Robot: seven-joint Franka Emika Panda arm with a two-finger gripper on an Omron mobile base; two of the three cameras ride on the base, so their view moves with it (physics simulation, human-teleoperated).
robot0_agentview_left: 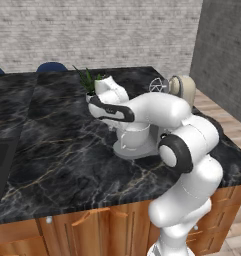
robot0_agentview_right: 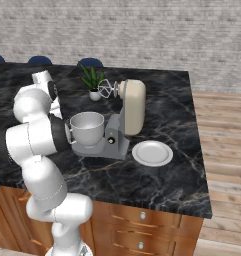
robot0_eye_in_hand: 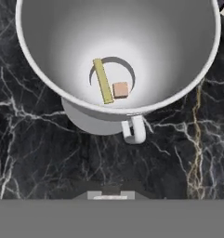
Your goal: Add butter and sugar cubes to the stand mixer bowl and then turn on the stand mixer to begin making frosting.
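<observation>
- Stand mixer bowl (robot0_eye_in_hand: 62,42) sits on the stand mixer (robot0_agentview_right: 123,120) base, handle at 6 o'clock in hand view.
- Inside on the bowl floor: a yellow stick (robot0_eye_in_hand: 103,81), and a tan-orange sugar cube touching it at 3 o'clock.
- Mixer head tilted up, whisk (robot0_agentview_right: 105,89) clear of bowl.
- White plate (robot0_agentview_right: 152,153) at mixer's 3 o'clock in right base view.
- Gripper: beside the bowl; fingers not visible, can't tell open or closed.
</observation>
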